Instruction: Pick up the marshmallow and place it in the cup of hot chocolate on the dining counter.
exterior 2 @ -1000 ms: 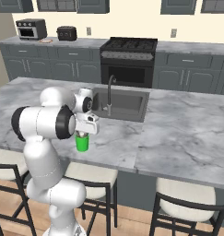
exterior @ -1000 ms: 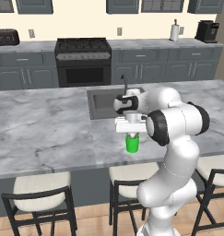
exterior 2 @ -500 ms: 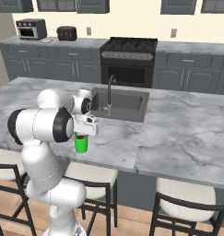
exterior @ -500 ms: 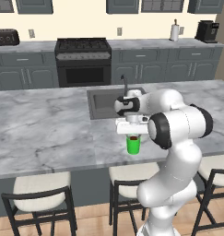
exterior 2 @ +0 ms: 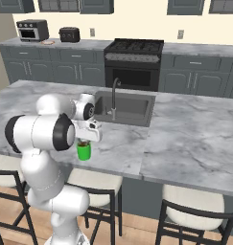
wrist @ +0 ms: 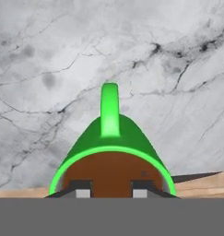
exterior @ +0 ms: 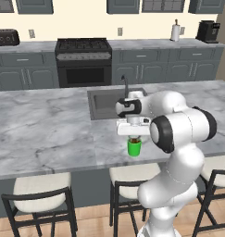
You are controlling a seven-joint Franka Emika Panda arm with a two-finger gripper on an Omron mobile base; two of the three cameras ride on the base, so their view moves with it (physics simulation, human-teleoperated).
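Where end effector (wrist: 111,192) hangs, green cup (wrist: 111,152) directly beneath

Mug (wrist: 111,152) cut off at the hand view's bottom edge, near rim unseen. End effector (wrist: 111,192) tips barely showing there, gap perhaps open, hard to judge. Mug (exterior: 134,147) top mostly visible under the hand (exterior: 134,127). Marshmallow not discernible.

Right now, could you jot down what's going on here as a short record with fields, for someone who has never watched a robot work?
place: long white marble dining counter with a built-in dark sink
target: small bright green mug of dark brown hot chocolate, near the counter's front edge
gripper: directly above the mug's mouth, fingertips apart
marshmallow: cannot be made out in these pictures
mug handle: points toward the top of the hand view
seating: cream-seated black stools below the counter
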